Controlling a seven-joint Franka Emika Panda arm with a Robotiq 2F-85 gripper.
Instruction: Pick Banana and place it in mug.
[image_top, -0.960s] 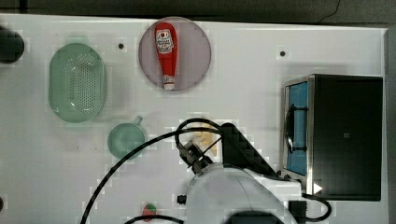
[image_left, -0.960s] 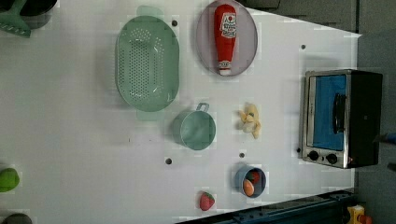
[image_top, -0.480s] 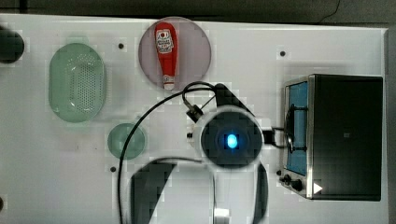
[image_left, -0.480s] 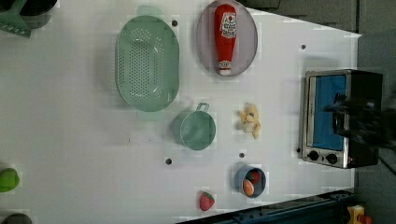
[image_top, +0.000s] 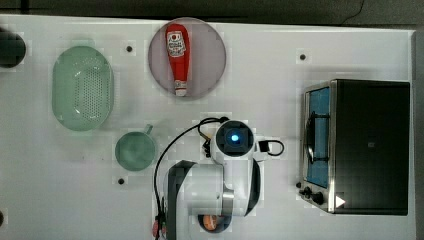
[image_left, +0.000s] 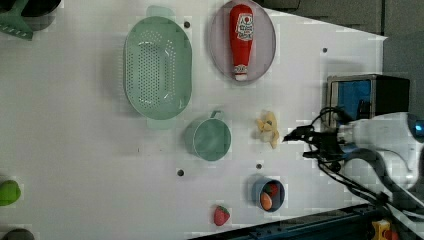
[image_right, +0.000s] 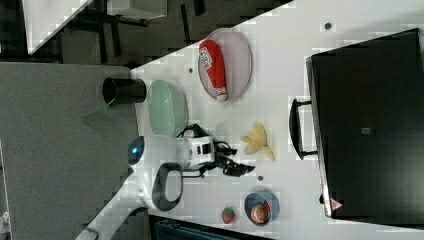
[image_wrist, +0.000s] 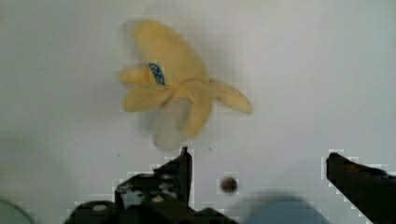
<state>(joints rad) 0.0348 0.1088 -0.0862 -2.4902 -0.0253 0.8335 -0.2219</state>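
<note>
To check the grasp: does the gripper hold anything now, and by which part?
Nothing is held. The gripper is open above the table; the banana lies free.

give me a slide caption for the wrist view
Open gripper above the white table, with the peeled toy banana lying free ahead of its fingers.

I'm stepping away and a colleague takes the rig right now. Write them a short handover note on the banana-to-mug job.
Gripper: open, holding nothing, hanging over the white table close to the banana, not around it.
Banana: a peeled toy banana lying on the table; in the left view it is between the mug and the toaster oven.
Mug: pale green, upright, nothing visible inside, just below the colander in the left view.
Done: nothing picked or placed.
Left: bring the open fingers around the banana, close, lift, carry it over the mug and let it go inside.
</note>
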